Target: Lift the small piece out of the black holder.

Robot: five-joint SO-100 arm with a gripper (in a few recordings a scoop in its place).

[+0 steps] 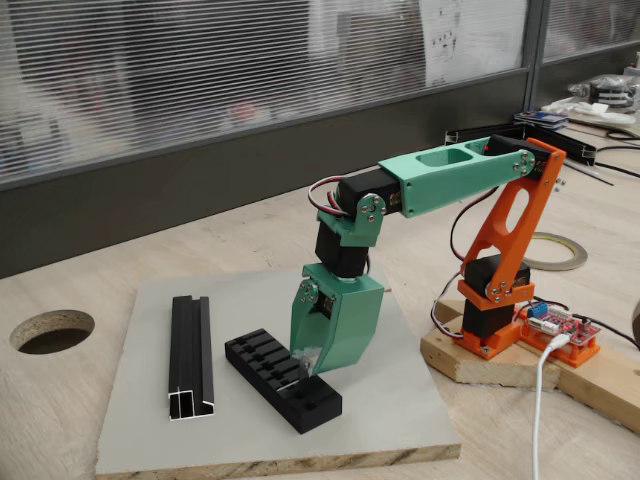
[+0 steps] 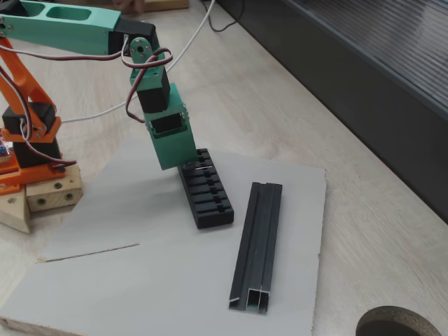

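Gripper (image 1: 312, 362) over one black holder (image 1: 283, 381), one rail (image 1: 190, 355).

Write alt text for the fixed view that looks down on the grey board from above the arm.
A green gripper points down onto the near end of a black slotted holder lying on a grey board. A longer black channel rail lies beside the holder, apart from it, and the arm's orange base stands at right.

– What colour is the arm (image 1: 450, 175)?
– Green on top, orange at the bottom. Its gripper (image 1: 318, 362) is green too.
– And the black holder (image 1: 282, 380)?
– All black, like the rail (image 2: 257, 245), which has silver ends. The board (image 2: 140, 280) is grey.
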